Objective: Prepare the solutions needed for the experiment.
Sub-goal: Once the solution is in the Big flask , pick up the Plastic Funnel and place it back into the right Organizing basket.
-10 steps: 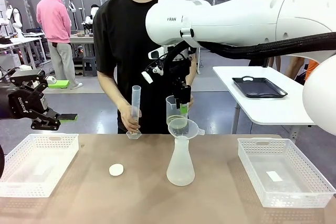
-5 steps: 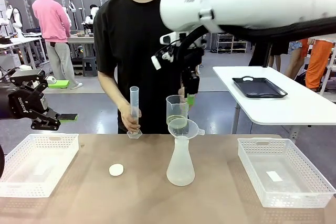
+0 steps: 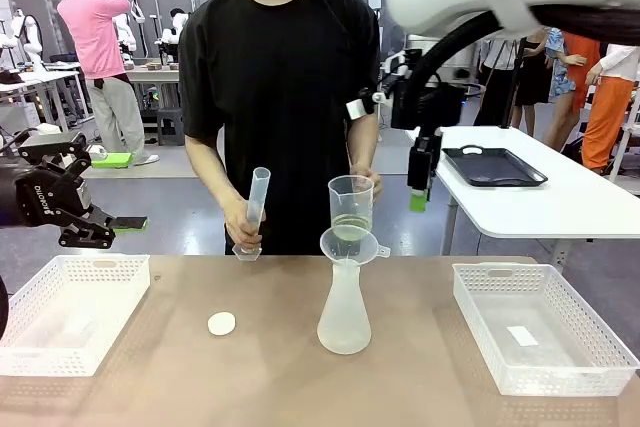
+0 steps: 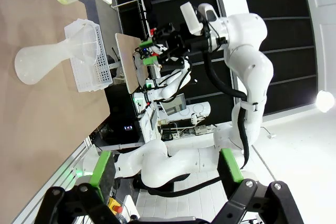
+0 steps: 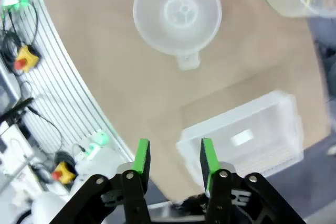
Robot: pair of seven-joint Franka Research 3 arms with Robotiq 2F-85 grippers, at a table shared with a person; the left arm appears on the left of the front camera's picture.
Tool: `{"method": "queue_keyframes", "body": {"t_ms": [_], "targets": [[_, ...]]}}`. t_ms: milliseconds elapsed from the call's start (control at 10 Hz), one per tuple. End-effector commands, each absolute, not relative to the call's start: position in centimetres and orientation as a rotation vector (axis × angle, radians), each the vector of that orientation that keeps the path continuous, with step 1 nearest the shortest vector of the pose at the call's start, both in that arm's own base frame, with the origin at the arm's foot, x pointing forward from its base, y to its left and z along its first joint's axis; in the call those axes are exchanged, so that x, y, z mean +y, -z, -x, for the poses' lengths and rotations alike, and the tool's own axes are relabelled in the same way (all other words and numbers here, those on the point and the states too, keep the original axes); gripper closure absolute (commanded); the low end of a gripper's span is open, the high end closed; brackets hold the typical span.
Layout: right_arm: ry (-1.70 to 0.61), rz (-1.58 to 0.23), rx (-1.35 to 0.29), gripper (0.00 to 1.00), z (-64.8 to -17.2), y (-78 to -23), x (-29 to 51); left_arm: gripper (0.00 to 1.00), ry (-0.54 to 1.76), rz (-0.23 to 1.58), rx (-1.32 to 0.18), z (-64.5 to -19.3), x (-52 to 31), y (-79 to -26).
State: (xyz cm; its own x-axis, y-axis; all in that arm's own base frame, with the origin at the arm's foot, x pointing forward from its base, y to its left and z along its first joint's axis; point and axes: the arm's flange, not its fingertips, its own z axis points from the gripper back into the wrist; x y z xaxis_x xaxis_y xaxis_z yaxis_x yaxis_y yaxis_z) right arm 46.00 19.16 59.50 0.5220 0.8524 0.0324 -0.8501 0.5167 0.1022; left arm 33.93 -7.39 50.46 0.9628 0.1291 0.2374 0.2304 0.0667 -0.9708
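Now, step: the person's beaker (image 3: 351, 202) of solution (image 3: 350, 231) is poised behind the funnel (image 3: 352, 244).
Next: we expect a steady pour.
Left gripper (image 4: 165, 169): wide apart, empty.
Right gripper (image 5: 174, 156): half-parted, empty.

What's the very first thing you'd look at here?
Probably the clear beaker of yellow-green liquid that the person holds just behind the funnel in the flask, in the middle of the table. Next, the big white right arm's pincer, hanging open and empty in the air just right of the beaker. The person also holds a tall, tilted measuring cylinder.
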Motion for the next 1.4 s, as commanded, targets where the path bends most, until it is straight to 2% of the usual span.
{"method": "queue_keyframes", "body": {"t_ms": [0, 100, 200, 600, 700, 800, 1000, 1100, 1300], "targets": [[-0.876, -0.111, -0.039, 0.5, -43.2, -58.2, 18.6, 0.0, 0.074, 1.535, -0.294, -33.9, -7.7, -50.8], [-0.882, -0.009, -0.07, 0.5, -43.7, -58.0, 19.1, 0.0, 0.074, 1.535, -0.294, -33.9, -7.7, -50.8], [-0.935, -0.121, 0.015, 0.5, -44.6, -59.2, 18.2, 0.0, 0.074, 1.535, -0.294, -33.9, -7.7, -50.8], [-0.908, -0.104, -0.001, 0.5, -44.1, -58.7, 18.2, 0.0, 0.074, 1.535, -0.294, -33.9, -7.7, -50.8], [-0.609, -0.144, 0.005, 0.5, -44.2, -58.3, 17.1, 0.0, 0.074, 1.535, -0.294, -33.9, -7.7, -50.8], [-0.402, -0.273, -0.045, 0.5, -43.2, -58.1, 14.8, 0.0, 0.074, 1.535, -0.294, -33.9, -7.7, -50.8], [-0.109, -0.369, -0.112, 0.5, -40.4, -57.2, 10.4, 0.0, 0.074, 1.535, -0.294, -33.9, -7.7, -50.8], [0.066, -0.464, -0.197, 0.5, -39.2, -56.9, 7.5, 0.0, 0.074, 1.535, -0.294, -33.9, -7.7, -50.8], [0.285, -0.563, -0.283, 0.5, -37.2, -55.9, 3.7, 0.0, 0.074, 1.535, -0.294, -33.9, -7.7, -50.8]]}}
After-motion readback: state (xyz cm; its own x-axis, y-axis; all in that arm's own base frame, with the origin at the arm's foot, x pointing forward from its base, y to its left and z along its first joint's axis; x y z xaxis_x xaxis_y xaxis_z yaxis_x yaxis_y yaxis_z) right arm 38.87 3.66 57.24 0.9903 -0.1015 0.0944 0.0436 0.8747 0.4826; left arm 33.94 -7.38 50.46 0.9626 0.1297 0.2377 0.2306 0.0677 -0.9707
